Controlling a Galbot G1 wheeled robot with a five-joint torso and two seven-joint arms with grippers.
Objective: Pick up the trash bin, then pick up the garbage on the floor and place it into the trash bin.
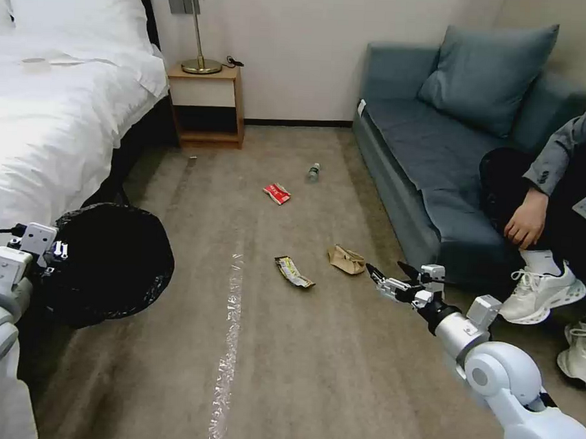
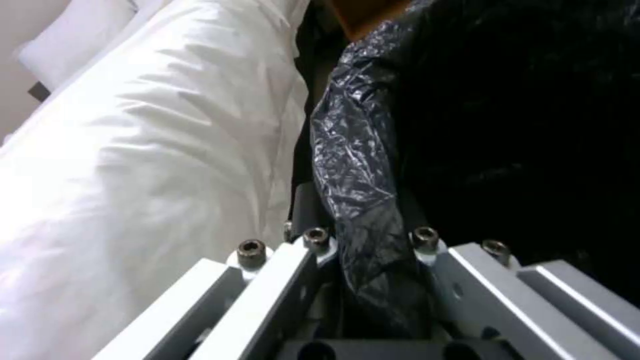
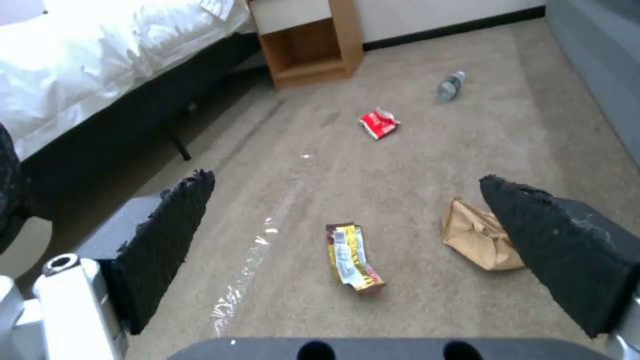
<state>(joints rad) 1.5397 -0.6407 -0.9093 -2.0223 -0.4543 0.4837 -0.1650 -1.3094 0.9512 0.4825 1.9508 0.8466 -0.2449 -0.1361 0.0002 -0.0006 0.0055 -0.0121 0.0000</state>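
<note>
At the far left, beside the white-sheeted bed (image 1: 58, 106), the left gripper (image 2: 373, 280) has its fingers (image 2: 267, 285) closed on the rim of the small round trash bin lined with a crinkly black plastic bag (image 1: 110, 263); the bag film is pinched between them and the bin hangs at the gripper near the bed's edge. The bin looks light, but the liner is thin and slick, so the hold probably depends on the stiff rim beneath the film.

Moving right, a strip of clear shiny tape (image 1: 225, 352) runs along the beige carpet floor (image 1: 299, 375). Just past it lies the yellowish crumpled snack wrapper (image 1: 294, 272), flat and flimsy; pinching a raised crease should work better than pressing on its flat face. Farther off are the red-and-white packet (image 1: 277, 193) and, beyond that, the small clear plastic bottle with a white cap (image 1: 313, 172), lying on its side and likely to roll; it wants gripping across the body.

Next to the wrapper on the right sits the crumpled brown paper bag (image 1: 346, 259), soft, light and bulky enough to squeeze at a fold. The right gripper (image 1: 386, 276) hovers just beside it above the carpet, its black-padded fingers (image 3: 567, 250) spread wide and holding nothing.
</note>
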